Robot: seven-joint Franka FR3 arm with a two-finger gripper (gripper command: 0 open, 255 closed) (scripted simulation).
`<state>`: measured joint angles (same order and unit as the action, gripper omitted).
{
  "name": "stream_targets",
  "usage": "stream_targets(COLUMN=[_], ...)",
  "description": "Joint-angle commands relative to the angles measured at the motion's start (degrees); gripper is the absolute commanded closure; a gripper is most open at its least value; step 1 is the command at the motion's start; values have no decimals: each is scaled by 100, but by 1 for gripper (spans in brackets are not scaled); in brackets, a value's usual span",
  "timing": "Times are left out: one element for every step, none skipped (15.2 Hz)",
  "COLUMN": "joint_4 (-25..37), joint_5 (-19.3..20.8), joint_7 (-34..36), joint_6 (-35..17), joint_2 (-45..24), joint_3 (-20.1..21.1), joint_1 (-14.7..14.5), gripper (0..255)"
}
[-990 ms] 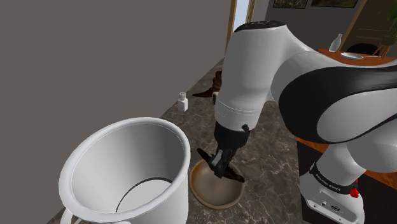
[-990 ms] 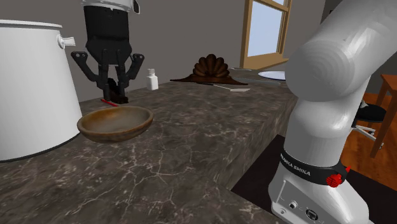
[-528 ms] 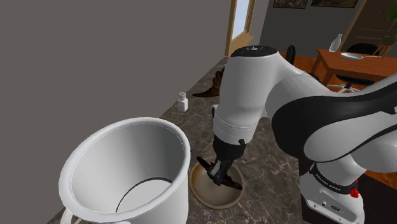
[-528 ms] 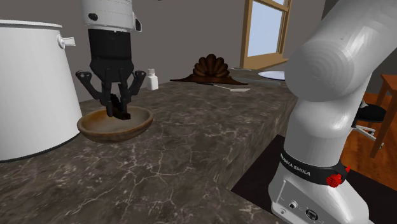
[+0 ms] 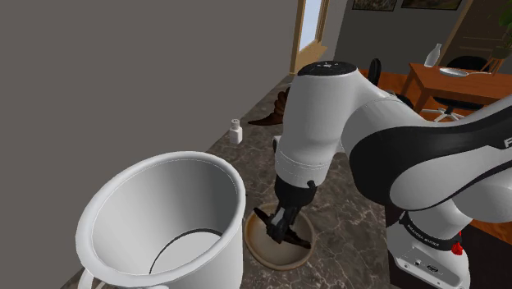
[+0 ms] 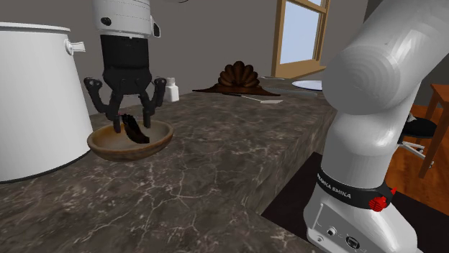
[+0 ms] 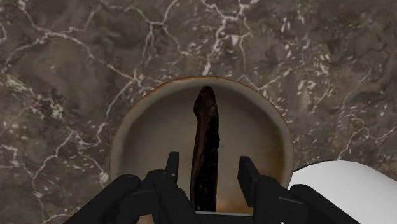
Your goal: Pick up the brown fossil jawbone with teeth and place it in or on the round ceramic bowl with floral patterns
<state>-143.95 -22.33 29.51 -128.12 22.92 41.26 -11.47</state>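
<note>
Pretty much done: dark brown jawbone lying inside bowl, bowl sitting just right of white pot in second exterior view. Gripper hovering over it, fingers spread wide, gripping nothing. Only retreat remaining, I'm guessing.

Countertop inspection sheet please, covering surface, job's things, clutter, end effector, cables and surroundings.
Surface: dark veined marble countertop, level.
Job's things: dark brown jawbone lies in the brown bowl, which sits beside the pot.
Clutter: large white pot; small white bottle; dark fan-shaped ornament further back.
End effector: end effector open over the bowl, fingers either side of the jawbone, not clasping it.
Cables: nothing seen.
Surroundings: grey wall, window, wooden table.
</note>
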Motion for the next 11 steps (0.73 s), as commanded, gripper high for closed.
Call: stream_targets(joint_4=[0,0,0,0,0,96,199,309,401,401,400], joint_5=[0,0,0,0,0,-11,-12,-5,5,6,5], joint_7=[0,0,0,0,0,-26,-45,-60,-68,-67,-68], joint_6=[0,0,0,0,0,232,460,683,855,855,855], joint_2=[0,0,0,0,0,139,265,377,457,457,458], joint_3=[0,0,0,0,0,-90,-177,-261,-326,-327,-327], joint_1=[0,0,0,0,0,-24,-43,-57,-66,-67,-68], gripper=[0,0,0,0,0,0,0,0,0,0,0])
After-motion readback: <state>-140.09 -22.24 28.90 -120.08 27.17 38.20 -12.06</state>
